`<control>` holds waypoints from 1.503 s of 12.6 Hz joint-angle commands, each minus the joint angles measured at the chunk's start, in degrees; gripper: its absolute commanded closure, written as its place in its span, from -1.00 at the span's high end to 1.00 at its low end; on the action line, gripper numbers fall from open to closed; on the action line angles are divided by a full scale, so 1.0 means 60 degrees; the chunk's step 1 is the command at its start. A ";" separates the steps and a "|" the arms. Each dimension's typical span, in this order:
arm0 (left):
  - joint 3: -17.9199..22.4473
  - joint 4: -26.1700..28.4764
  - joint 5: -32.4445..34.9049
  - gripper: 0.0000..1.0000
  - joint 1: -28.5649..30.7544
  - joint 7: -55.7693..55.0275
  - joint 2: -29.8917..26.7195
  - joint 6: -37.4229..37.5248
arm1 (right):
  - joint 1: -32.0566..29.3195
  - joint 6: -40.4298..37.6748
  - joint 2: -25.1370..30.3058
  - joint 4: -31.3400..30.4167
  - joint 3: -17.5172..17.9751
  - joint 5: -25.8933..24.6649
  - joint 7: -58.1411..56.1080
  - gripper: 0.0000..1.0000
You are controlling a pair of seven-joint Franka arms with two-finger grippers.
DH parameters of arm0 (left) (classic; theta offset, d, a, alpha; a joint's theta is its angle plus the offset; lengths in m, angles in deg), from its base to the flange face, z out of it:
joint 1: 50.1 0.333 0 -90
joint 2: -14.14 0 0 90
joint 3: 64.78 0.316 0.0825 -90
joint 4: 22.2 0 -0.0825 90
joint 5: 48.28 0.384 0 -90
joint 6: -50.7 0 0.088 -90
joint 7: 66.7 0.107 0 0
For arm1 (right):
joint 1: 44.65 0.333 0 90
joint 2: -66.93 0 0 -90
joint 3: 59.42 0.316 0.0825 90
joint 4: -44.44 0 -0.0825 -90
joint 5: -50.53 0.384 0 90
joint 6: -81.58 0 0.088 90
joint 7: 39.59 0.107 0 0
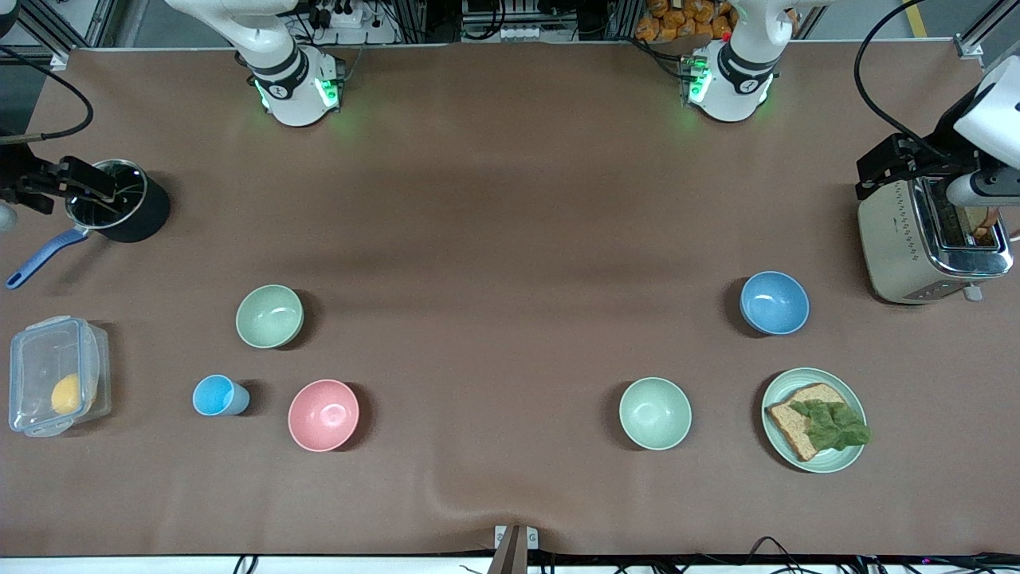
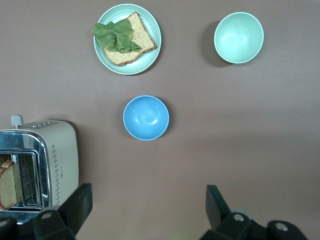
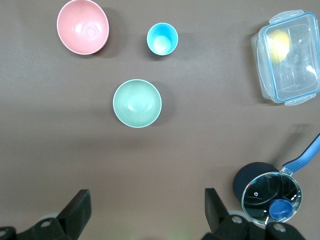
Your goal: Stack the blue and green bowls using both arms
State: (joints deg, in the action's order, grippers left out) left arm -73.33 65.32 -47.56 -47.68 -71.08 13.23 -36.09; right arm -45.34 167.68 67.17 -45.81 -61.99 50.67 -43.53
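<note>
Nothing is picked yet: the left gripper (image 2: 145, 210) over the toaster-end edge and the right gripper (image 3: 145, 212) over the pot-end edge (both wide open, empty) must next descend to the blue bowl (image 1: 774, 302) and the green bowl (image 1: 269, 316).

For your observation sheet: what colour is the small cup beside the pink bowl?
Light blue; the cup shows best in the right wrist view.

blue bowl (image 1: 774, 302) upright, empty | green bowl (image 1: 269, 316) upright, empty, well apart

No readable text, toaster (image 1: 932, 239) markings too small (front face), nothing else lettered
</note>
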 commanded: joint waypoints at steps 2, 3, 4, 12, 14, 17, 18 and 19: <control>0.0003 -0.0261 0.0011 1.00 0.0095 0.0058 0.0180 0.0211 | -0.0221 -0.0169 -0.0010 0.0042 0.0209 0.0035 0.0027 1.00; 0.0076 -0.0261 0.0011 1.00 0.0328 -0.0030 0.0340 0.0182 | -0.0250 -0.0330 -0.0024 0.0057 0.0209 0.0050 0.0011 1.00; 0.0077 -0.0261 -0.0003 1.00 0.0693 0.0187 0.0777 0.0139 | -0.0236 -0.0331 -0.0024 0.0071 0.0195 0.0079 0.0011 1.00; 0.0077 0.4013 0.0743 1.00 0.1429 -0.0192 0.1981 -0.4969 | -0.0338 -0.0331 -0.0214 -0.0017 0.0195 0.0109 -0.0208 1.00; 0.0048 0.4556 0.0729 1.00 0.1734 -0.0236 0.2405 -0.5921 | -0.0426 -0.0287 -0.0360 -0.0017 0.0195 0.0094 -0.0237 1.00; 0.0033 0.4982 0.0641 1.00 0.1736 -0.0689 0.2962 -0.6891 | -0.0587 -0.0287 -0.0624 -0.0031 0.0195 0.0094 -0.0574 1.00; 0.0033 0.5027 0.0641 1.00 0.1736 -0.0763 0.3210 -0.7154 | -0.0602 -0.0258 -0.0770 -0.0031 0.0195 0.0094 -0.0560 1.00; 0.0047 0.5085 0.0641 1.00 0.1736 -0.0821 0.3445 -0.7403 | -0.0646 -0.0243 -0.0931 -0.0017 0.0195 0.0094 -0.0545 1.00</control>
State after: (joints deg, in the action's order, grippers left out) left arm -72.52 95.17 -44.54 -37.69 -74.10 32.00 -77.76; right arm -47.43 166.23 63.27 -46.43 -61.95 50.75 -45.90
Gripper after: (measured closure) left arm 0.000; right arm 0.000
